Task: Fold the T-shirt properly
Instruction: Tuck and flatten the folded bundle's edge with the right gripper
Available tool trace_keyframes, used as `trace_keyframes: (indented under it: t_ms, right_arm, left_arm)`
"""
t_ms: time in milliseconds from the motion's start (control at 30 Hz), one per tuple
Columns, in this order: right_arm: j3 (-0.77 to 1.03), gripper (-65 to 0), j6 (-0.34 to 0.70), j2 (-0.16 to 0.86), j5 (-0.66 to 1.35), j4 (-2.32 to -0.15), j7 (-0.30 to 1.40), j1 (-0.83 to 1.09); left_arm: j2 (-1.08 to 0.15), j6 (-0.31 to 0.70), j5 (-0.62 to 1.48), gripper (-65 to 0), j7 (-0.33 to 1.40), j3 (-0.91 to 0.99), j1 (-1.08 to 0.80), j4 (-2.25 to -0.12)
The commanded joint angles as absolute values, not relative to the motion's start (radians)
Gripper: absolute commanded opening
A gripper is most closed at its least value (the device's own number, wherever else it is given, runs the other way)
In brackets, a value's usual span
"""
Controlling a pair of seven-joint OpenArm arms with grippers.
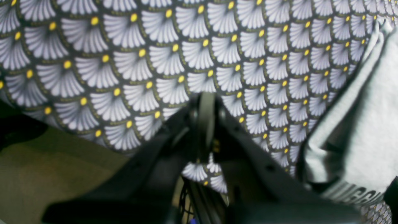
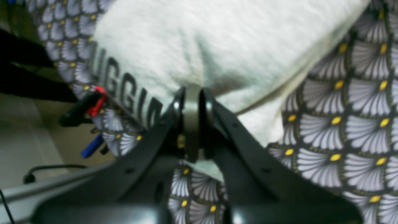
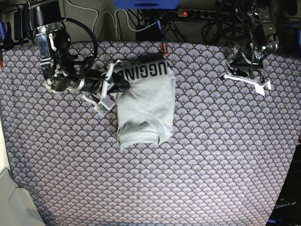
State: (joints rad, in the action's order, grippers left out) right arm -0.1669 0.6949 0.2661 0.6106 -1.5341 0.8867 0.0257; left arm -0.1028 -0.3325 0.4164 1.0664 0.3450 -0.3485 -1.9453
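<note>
The light-grey T-shirt (image 3: 146, 101) lies folded into a narrow bundle in the upper middle of the tablecloth, its black lettering (image 3: 143, 71) along the far end. My right gripper (image 3: 121, 85) is at the shirt's left edge near the lettering. In the right wrist view the right gripper (image 2: 192, 93) is shut, and the shirt fabric (image 2: 217, 43) puckers at the tips. My left gripper (image 3: 231, 63) is far to the right of the shirt, over bare cloth. In the left wrist view the left gripper (image 1: 205, 99) is shut and empty, with the shirt (image 1: 357, 124) off to one side.
The purple-grey scallop-patterned tablecloth (image 3: 197, 160) covers the whole table. Cables and a power strip (image 3: 188, 13) run behind the far edge. A red-and-black part (image 2: 93, 102) and a blue item (image 2: 91, 146) sit off the table edge.
</note>
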Motion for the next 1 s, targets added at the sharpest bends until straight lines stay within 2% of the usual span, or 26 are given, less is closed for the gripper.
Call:
trace_keyframes:
  t_ms: [0,100,233,333,467,567,733,967]
  right_arm:
    - [-0.165,-65.0,0.698,0.274,0.611,-1.524,0.886,0.007]
    - [-0.166,-65.0,0.698,0.280,0.611,-1.518,0.883,0.008]
    - [-0.156,-65.0,0.698,0.306,0.611,-1.669,0.911,0.004]
    - [-0.153,-65.0,0.698,0.314,0.613,-1.804,1.004,-0.028]
    - [-0.162,-65.0,0.698,0.280,0.616,-1.854,1.084,-0.108]
    - [-0.176,-65.0,0.698,0.228,0.615,-1.810,1.113,-0.173]
    - [-0.311,-65.0,0.698,0.183,0.615,-1.658,1.099,-0.306]
    - [-0.440,-65.0,0.698,0.147,0.615,-1.425,0.970,-0.430]
  left_arm:
    - [-0.110,-0.329,0.420,-64.8,1.059,0.348,-0.346,-1.963]
    - [-0.110,-0.328,0.421,-64.8,1.061,0.348,-0.346,-1.963]
    - [-0.111,-0.328,0.420,-64.8,1.061,0.348,-0.348,-1.963]
    - [-0.119,-0.328,0.421,-64.8,1.055,0.348,-0.377,-1.965]
    - [-0.133,-0.328,0.426,-64.8,1.052,0.348,-0.395,-1.972]
    - [-0.133,-0.328,0.420,-64.8,1.052,0.349,-0.421,-1.979]
    - [-0.128,-0.326,0.426,-64.8,1.052,0.398,-0.469,-1.989]
    - [-0.133,-0.325,0.421,-64.8,1.050,0.412,-0.542,-1.991]
